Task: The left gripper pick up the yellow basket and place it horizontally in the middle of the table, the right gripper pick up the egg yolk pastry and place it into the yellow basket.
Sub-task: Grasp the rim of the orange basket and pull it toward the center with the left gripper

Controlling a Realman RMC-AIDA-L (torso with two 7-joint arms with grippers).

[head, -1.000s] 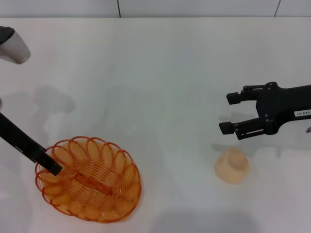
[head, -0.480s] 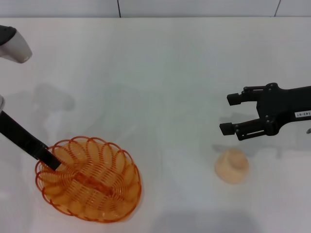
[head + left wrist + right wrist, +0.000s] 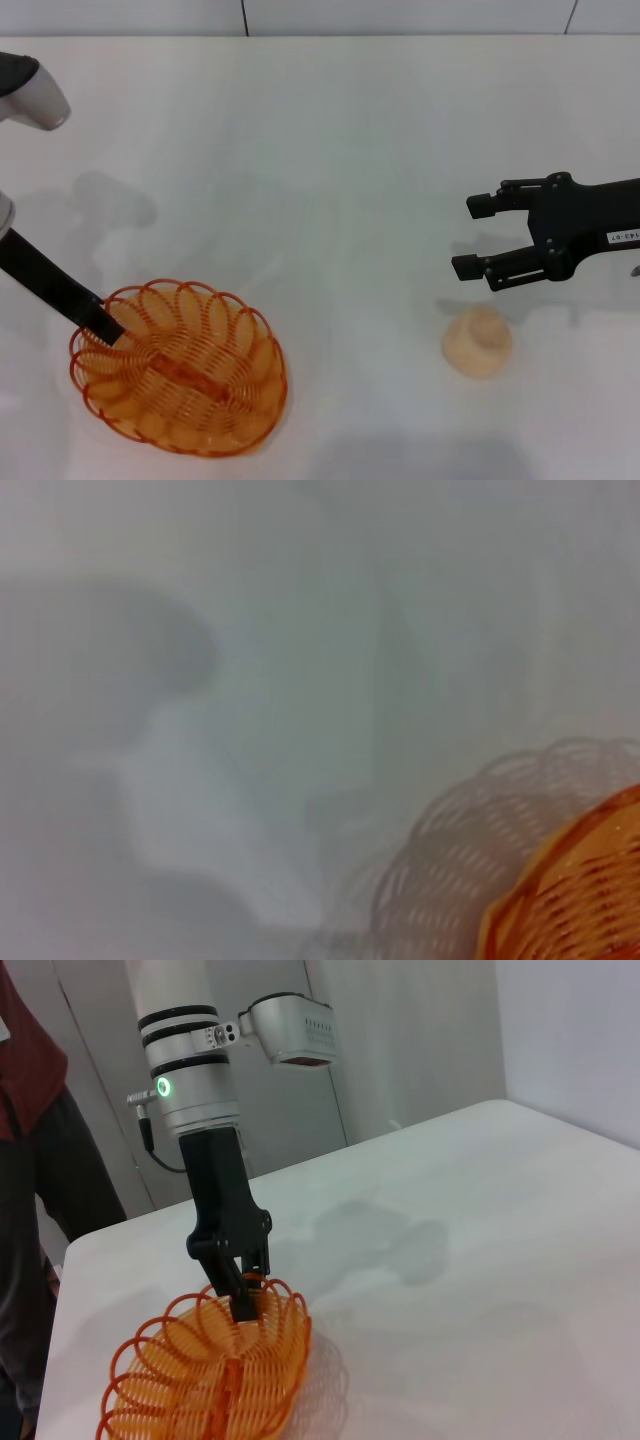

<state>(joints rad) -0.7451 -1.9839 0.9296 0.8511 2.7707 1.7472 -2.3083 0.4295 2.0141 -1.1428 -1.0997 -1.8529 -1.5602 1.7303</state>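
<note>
Left gripper [image 3: 108,332] at lower left of head view, fingers clamped on looped rim of yellow basket [image 3: 180,367]; right wrist view shows same claw [image 3: 243,1295] pinching rim from above. Basket sits lower left on table [image 3: 330,180], tilted diagonally. Right gripper [image 3: 473,236] at right of frame, fingers spread apart, holding nothing, above table. Egg yolk pastry [image 3: 477,341] lies lower right, just below right gripper, well apart from basket.

Orange-yellow looped-wire basket [image 3: 178,368], pale beige pastry [image 3: 477,341], plain white table [image 3: 340,150].
</note>
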